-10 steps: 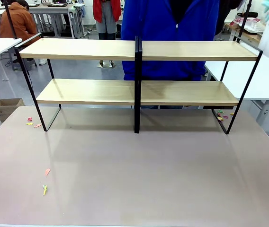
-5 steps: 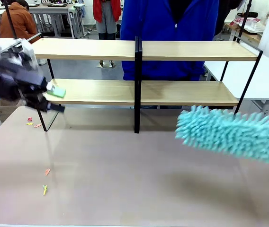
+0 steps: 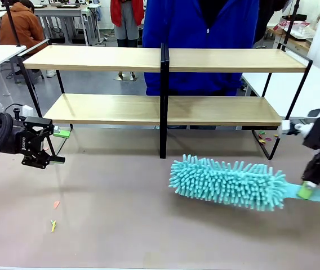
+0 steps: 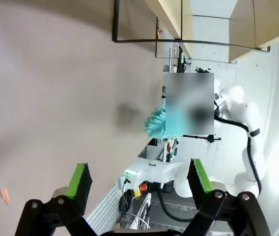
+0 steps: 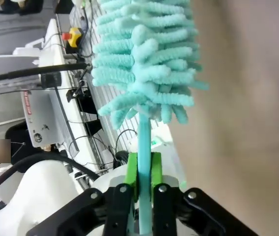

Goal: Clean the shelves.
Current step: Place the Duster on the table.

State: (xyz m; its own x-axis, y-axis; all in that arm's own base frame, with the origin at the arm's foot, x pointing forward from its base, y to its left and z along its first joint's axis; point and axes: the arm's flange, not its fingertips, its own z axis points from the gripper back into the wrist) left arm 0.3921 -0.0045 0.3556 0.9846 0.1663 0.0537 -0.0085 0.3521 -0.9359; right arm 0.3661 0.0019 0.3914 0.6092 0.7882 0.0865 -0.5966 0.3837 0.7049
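The left gripper [image 3: 58,146] hangs just above the bench [image 3: 149,219] at its left edge, close by the shelves' [image 3: 109,109] left black leg [image 3: 43,132]. Its fingers [image 4: 79,179] are spread wide with nothing between them, pointing sideways toward the middle of the bench. My worry on this side is that leg: a careless sweep inward could knock the frame and shove the whole rack, which only stands loose on the bench.

The shelves sit across the far half of the bench, both boards bare, with a person in a blue jacket [image 3: 199,34] right behind them. A few paper scraps [image 3: 53,225] lie on the bench at the left.

The teal duster [image 3: 225,183] lies low over the bench in front of the rack, right of the central post [image 3: 163,101], its fluffy head pointing left. It looks not yet on either board. The right gripper [image 3: 306,190] comes in from the right edge, fingers [image 5: 132,169] pinching the thin flat handle [image 5: 143,147] partway along. That is a long lever on a slim grip: pressing the head hard against a board could twist the handle in the pads or let it slip. Lifting it, the head could also catch the lower board's front edge or the post.
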